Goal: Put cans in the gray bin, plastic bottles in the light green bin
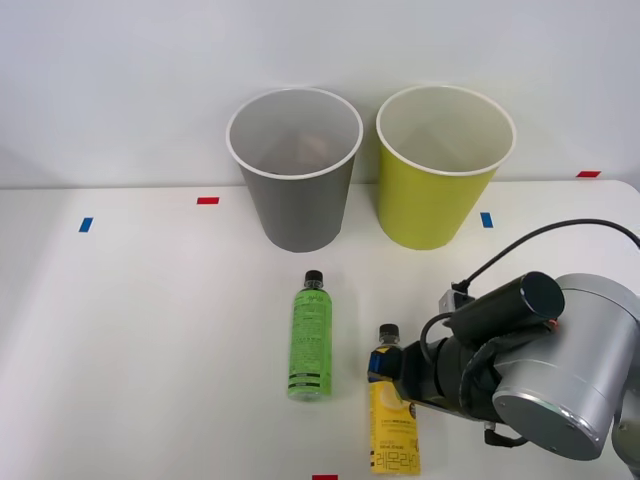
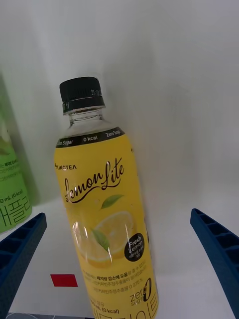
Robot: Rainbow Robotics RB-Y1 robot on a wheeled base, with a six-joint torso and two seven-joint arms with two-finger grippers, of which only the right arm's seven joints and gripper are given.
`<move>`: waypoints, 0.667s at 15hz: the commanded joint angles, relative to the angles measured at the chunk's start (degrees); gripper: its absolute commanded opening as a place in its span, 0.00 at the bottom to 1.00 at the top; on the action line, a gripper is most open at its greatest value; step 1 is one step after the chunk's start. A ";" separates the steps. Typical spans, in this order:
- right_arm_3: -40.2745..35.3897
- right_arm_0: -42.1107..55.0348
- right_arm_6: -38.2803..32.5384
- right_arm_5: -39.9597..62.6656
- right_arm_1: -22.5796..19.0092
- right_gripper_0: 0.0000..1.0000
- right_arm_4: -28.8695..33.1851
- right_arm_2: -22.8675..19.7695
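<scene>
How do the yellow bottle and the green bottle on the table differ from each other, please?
The yellow bottle has a yellow lemon label; the green bottle is bright translucent green. The yellow bottle looks a little wider, the green one slimmer. The yellow bottle sits between the open fingers of the right claw, nearer the front edge; the green bottle lies free, closer to the gray bin. Both lie flat on the table with black caps pointing toward the bins.

The right arm (image 1: 560, 375) reaches in low, its hand (image 2: 119, 259) spread wide, blue fingers (image 2: 20, 249) parted.
</scene>
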 commanded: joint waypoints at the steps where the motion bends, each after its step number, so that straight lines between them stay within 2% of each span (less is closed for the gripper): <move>1: 1.95 -0.51 1.39 0.01 0.94 1.00 -0.13 0.00; 10: 7.31 -1.74 5.78 -0.08 5.68 1.00 3.21 0.00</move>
